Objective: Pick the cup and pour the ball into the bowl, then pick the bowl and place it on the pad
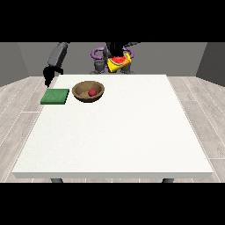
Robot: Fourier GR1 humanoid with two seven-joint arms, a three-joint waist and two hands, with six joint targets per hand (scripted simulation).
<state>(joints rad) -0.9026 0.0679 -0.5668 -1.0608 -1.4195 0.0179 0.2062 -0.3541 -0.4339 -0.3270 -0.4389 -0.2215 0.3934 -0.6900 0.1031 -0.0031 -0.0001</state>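
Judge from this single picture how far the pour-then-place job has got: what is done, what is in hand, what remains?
Done: the red ball lies in the wooden bowl. In hand: the yellow cup is up by the robot's chest, though its holder cannot be made out; the hand at the view's left hangs beyond the green pad. Left: the bowl stands on the table beside the pad, not on it.
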